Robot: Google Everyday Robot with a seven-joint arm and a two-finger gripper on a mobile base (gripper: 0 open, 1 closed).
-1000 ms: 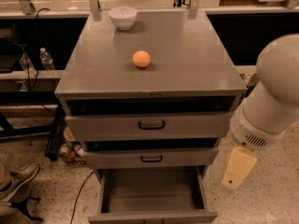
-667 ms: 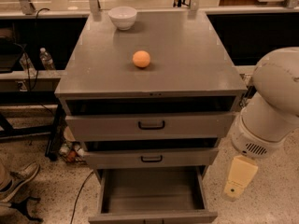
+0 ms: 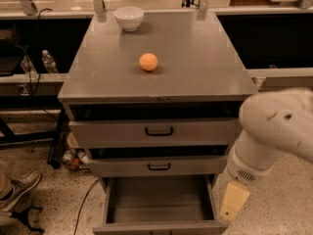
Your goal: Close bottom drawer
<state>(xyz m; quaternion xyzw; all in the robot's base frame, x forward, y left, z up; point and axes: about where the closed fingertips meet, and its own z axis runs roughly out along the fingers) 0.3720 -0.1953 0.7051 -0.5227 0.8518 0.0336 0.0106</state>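
Speckled floor; grey cabinet's narrow grey bottom drawer (image 3: 159, 205) open. Cream claw (image 3: 234, 207) low beside right corner, likely staged to push; open or closed: cannot tell.

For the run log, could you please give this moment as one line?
bottom drawer: pulled out, not closed | gripper: low, beside drawer's right side

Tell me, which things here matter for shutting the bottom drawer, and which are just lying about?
For the job:
- bottom drawer, pulled out
- gripper, low beside the drawer's right side

Just lying about:
- orange and white bowl on the cabinet top
- top drawer and middle drawer
- water bottle at the left
- shoe on the floor
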